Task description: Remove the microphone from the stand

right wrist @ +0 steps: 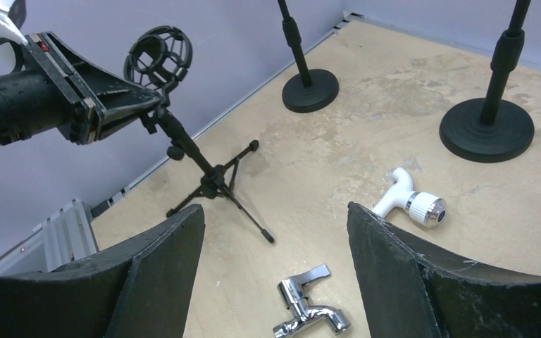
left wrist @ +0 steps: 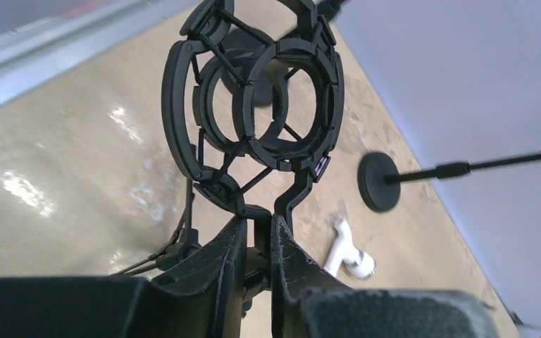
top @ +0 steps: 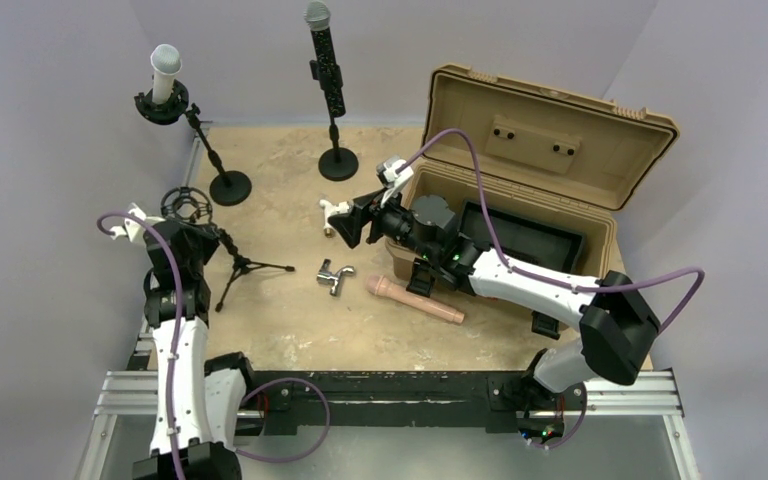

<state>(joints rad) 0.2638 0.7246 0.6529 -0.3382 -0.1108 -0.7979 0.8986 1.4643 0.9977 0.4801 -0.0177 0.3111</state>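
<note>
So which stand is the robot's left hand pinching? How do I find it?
From the big tan case, look across the table to the left side. A short tripod stand is there, the left hand shut just under its round cage. The two taller stands have flat round bases and hold microphones; this one has three thin legs and an empty cage.

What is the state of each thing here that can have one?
Shock mount: empty, upright on tripod.
Left gripper: jaws shut on its stem.
Right gripper: jaws open, empty.
Case: lid open.
White microphone: seated in its stand.
Black microphone: seated in its stand.
</note>
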